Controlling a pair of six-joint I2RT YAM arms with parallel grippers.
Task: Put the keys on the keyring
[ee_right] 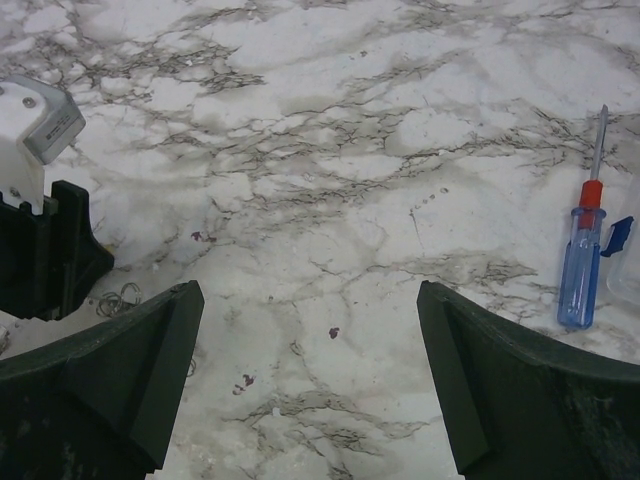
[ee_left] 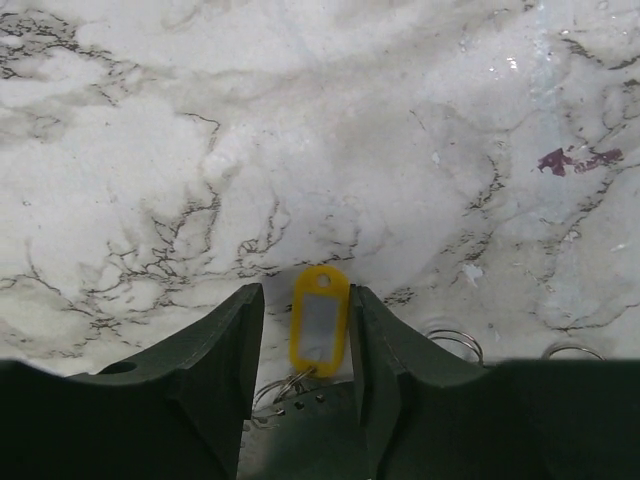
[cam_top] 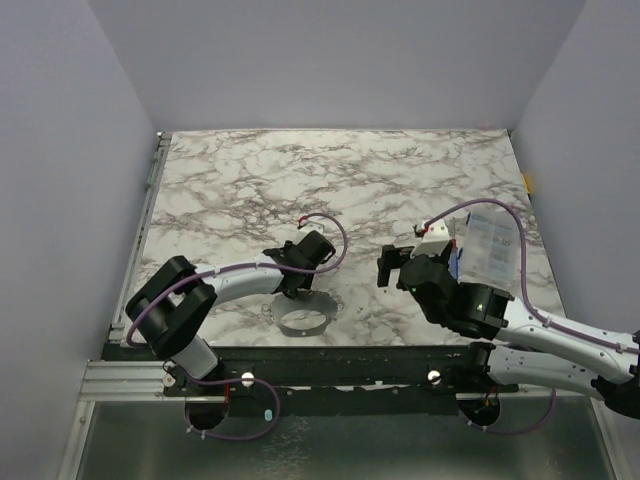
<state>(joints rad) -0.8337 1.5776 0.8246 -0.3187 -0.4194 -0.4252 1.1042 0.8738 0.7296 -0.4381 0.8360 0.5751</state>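
Overhead: left gripper (cam_top: pixel 298 272) at 7 o'clock near centre, right gripper (cam_top: pixel 390 266) at 4, spread wide. Left wrist: half-closed jaws flank a yellow tag (ee_left: pixel 320 318), a gap showing; keyring (ee_left: pixel 455 342) lies at 5 o'clock. Right wrist: screwdriver (ee_right: pixel 583 255) at 3 o'clock.

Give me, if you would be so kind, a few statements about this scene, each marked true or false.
1. A yellow key tag sits between the jaws of the left gripper. True.
2. The right gripper is holding the screwdriver. False: its jaws stand wide open with nothing between them, and the screwdriver lies apart on the table.
3. The screwdriver has a blue handle with a red collar. True.
4. The table is plain brown wood. False: it is white with dark marble veining.
5. A thin wire ring lies on the table beside the left gripper. True.
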